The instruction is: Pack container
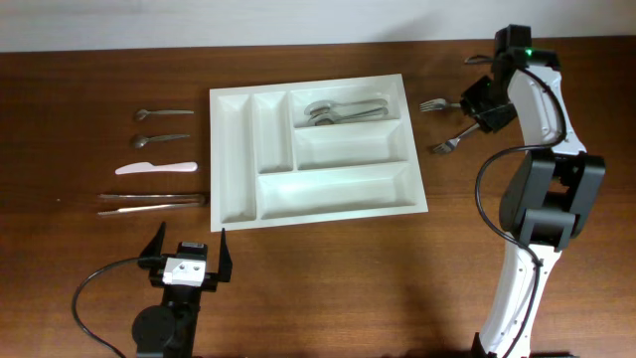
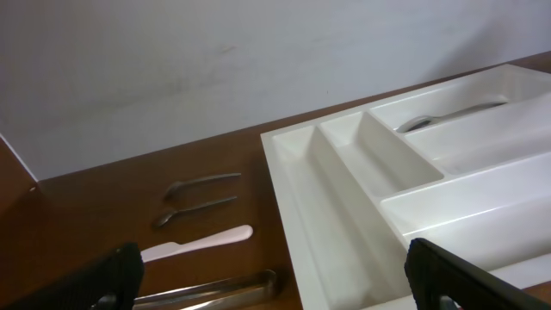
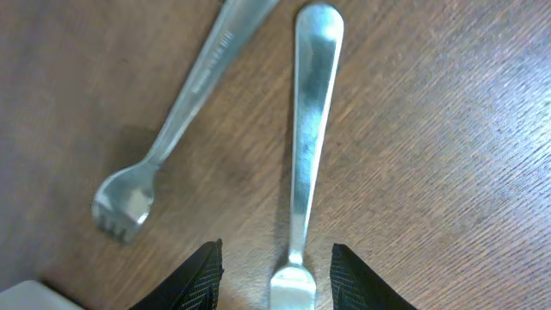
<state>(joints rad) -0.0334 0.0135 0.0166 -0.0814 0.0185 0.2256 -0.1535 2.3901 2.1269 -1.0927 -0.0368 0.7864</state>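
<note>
Nearest us, at the bottom left of the overhead frame, the left fingers (image 2: 465, 280) stand spread wide and empty, short of the white cutlery tray (image 1: 333, 186), we judge to keep out of the way. Beyond them, on the wooden surface (image 1: 328, 278) left of the tray, lie tongs (image 1: 151, 202), a white knife (image 1: 156, 168) and two spoons (image 1: 164, 112), each apart. The tray sits mid-frame. Only its top crosswise compartment holds spoons (image 1: 343, 109), so like seems to go with like. Farthest, at upper right, the right fingers (image 3: 194, 280) hang parted astride one fork (image 3: 303, 155), a gap on each side, apparently lined up to pinch its neck. A second fork (image 3: 125, 202) lies beside, angled away.
</note>
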